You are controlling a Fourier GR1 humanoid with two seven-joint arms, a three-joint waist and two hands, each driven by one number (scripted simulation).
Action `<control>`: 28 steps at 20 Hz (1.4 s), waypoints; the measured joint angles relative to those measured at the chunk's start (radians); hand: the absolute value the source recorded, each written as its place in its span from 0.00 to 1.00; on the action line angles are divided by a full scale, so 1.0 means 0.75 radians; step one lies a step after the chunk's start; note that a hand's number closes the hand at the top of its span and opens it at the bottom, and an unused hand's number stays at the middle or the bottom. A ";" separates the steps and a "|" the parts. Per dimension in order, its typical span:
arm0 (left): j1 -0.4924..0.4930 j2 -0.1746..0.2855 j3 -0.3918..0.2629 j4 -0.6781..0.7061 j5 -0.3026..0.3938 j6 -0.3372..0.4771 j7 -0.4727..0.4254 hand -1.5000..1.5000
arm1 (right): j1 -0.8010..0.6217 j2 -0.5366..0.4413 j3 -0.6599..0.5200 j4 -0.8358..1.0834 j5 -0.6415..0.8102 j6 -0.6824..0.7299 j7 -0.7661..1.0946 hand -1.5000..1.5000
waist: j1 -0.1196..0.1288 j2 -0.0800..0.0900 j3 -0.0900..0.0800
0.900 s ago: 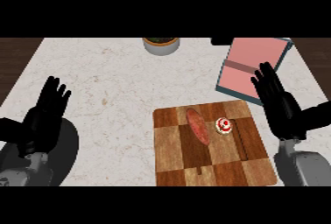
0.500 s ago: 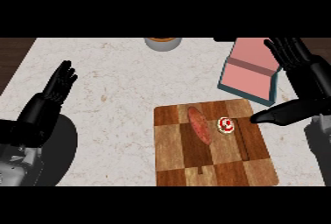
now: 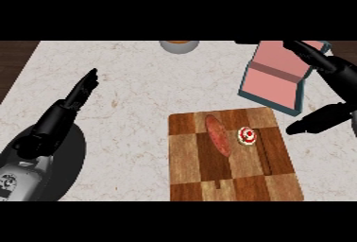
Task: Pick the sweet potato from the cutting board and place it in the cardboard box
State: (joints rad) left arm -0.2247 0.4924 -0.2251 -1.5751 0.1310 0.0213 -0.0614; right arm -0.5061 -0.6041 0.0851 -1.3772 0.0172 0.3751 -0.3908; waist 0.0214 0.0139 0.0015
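The pale marbled counter (image 3: 132,71) fills most of the view, with a strip of dark wood showing along its left edge. On its lower right part lies the board (image 3: 202,184), a checkered wooden slab with its long side running away from the robot. Just beyond the board's far right corner sits the box (image 3: 275,82), pink inside with dark walls and turned at an angle to the board. The left hand (image 3: 78,94) is at the left over bare counter, well apart from the board, fingers straight and together, pointing away from the robot and holding nothing. The right hand (image 3: 340,73) is at the right edge, spread wide and holding nothing. Its fingers stretch over the box's far right corner, and its thumb points down and left, toward the board's right edge. The sweet potato (image 3: 218,135), long and reddish, lies on the far half of the board, slanted, with neither hand touching it. Just to its right on the board sits a small round red-and-white thing (image 3: 247,135). A bowl (image 3: 179,46) stands at the counter's far edge, partly cut off.
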 measured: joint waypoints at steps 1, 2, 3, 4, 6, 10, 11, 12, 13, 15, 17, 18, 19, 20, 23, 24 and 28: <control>-0.013 -0.004 0.002 0.023 -0.004 -0.008 -0.009 0.50 | -0.015 -0.003 0.028 0.010 0.049 0.001 -0.040 0.00 | -0.003 -0.002 0.000; -0.016 -0.014 -0.004 0.042 -0.017 -0.006 -0.020 0.50 | -0.024 -0.019 0.051 0.020 0.094 0.012 -0.081 0.00 | -0.005 -0.003 -0.001; -0.013 -0.019 -0.007 0.042 -0.024 -0.007 -0.020 0.50 | -0.038 -0.035 0.070 0.036 0.133 0.026 -0.109 0.00 | -0.005 -0.005 -0.001; -0.020 -0.028 -0.013 0.044 -0.035 -0.001 -0.015 0.50 | -0.054 -0.044 0.099 0.035 0.178 0.031 -0.113 0.00 | -0.006 -0.007 -0.001; -0.021 -0.035 -0.012 0.062 -0.042 -0.009 -0.036 0.50 | -0.096 -0.076 0.160 0.026 0.267 0.056 -0.098 0.00 | -0.007 -0.010 -0.002; -0.023 -0.031 0.000 0.067 -0.046 -0.024 -0.037 0.50 | -0.162 -0.090 0.308 -0.023 0.438 0.109 -0.023 0.00 | -0.007 -0.015 -0.003; -0.028 -0.028 0.010 0.067 -0.040 -0.031 -0.034 0.50 | -0.173 -0.090 0.338 -0.052 0.469 0.127 0.008 0.00 | -0.011 -0.017 -0.003; -0.021 -0.038 0.009 0.065 -0.047 -0.024 -0.037 0.50 | -0.191 -0.081 0.365 -0.077 0.491 0.155 0.048 0.00 | -0.013 -0.018 -0.003; -0.019 -0.047 0.009 0.082 -0.050 -0.025 -0.047 0.50 | -0.200 -0.066 0.399 -0.110 0.514 0.179 0.094 0.00 | -0.017 -0.019 -0.004; -0.015 -0.052 0.010 0.078 -0.063 -0.022 -0.039 0.50 | -0.205 -0.061 0.445 -0.186 0.562 0.223 0.177 0.00 | -0.024 -0.022 -0.004; -0.006 -0.047 0.029 0.072 -0.053 -0.042 -0.035 0.50 | -0.206 -0.034 0.480 -0.244 0.609 0.256 0.261 0.00 | -0.025 -0.022 -0.004; -0.002 -0.047 0.036 0.069 -0.053 -0.049 -0.035 0.50 | -0.211 -0.019 0.494 -0.258 0.632 0.277 0.297 0.00 | -0.025 -0.022 -0.003; -0.009 -0.045 0.043 0.076 -0.055 -0.058 -0.035 0.50 | -0.215 0.001 0.512 -0.277 0.651 0.301 0.345 0.00 | -0.026 -0.022 -0.003; -0.004 -0.045 0.048 0.065 -0.060 -0.061 -0.028 0.50 | -0.205 0.011 0.522 -0.295 0.672 0.319 0.377 0.00 | -0.026 -0.022 -0.003; -0.018 -0.062 0.058 0.077 -0.077 -0.069 -0.026 0.50 | -0.170 0.084 0.565 -0.383 0.713 0.384 0.529 0.00 | -0.031 -0.023 -0.003; -0.002 -0.067 0.061 0.062 -0.087 -0.069 -0.024 0.50 | -0.164 0.092 0.562 -0.381 0.732 0.400 0.541 0.00 | -0.029 -0.022 -0.003; 0.018 -0.097 0.065 0.031 -0.122 -0.072 -0.018 0.50 | -0.132 0.200 0.591 -0.402 0.789 0.467 0.664 0.00 | -0.026 -0.021 -0.003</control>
State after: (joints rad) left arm -0.2109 0.4197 -0.1764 -1.5516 0.0396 -0.0326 -0.0753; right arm -0.6049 -0.4543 0.5285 -1.6786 0.6086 0.7255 0.1072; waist 0.0018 -0.0020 -0.0005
